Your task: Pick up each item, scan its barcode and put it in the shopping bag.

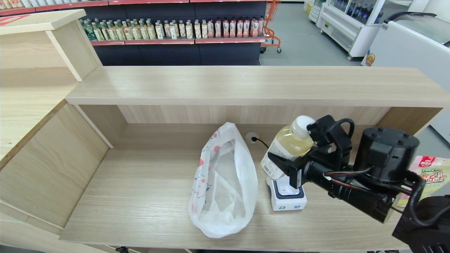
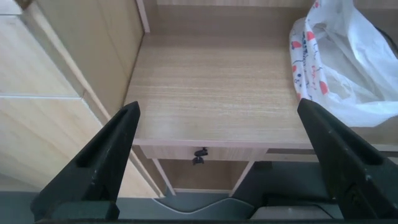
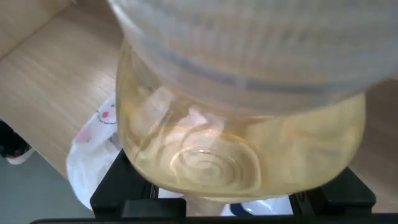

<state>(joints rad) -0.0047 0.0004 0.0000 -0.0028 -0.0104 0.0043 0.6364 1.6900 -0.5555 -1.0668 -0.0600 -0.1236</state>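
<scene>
A bottle [image 1: 287, 147] of pale yellow drink with a white cap and a barcode label hangs tilted just above the white scanner [image 1: 287, 196], held by my right gripper [image 1: 297, 160], which is shut on it. Seen from the right wrist, the bottle [image 3: 242, 124] looms close, with the scanner [image 3: 249, 208] beneath it. The white shopping bag [image 1: 225, 179] with red dots lies open on the counter just left of the scanner. My left gripper [image 2: 217, 155] is open, hovering beyond the counter's front left edge, with the shopping bag [image 2: 339, 56] off to one side.
A colourful snack packet [image 1: 429, 175] lies at the counter's right, behind my right arm. A cable port [image 1: 252, 137] sits at the back wall. A raised wooden ledge [image 1: 246, 84] overhangs the recessed counter [image 1: 133, 196], and a side panel [image 1: 52, 165] closes its left.
</scene>
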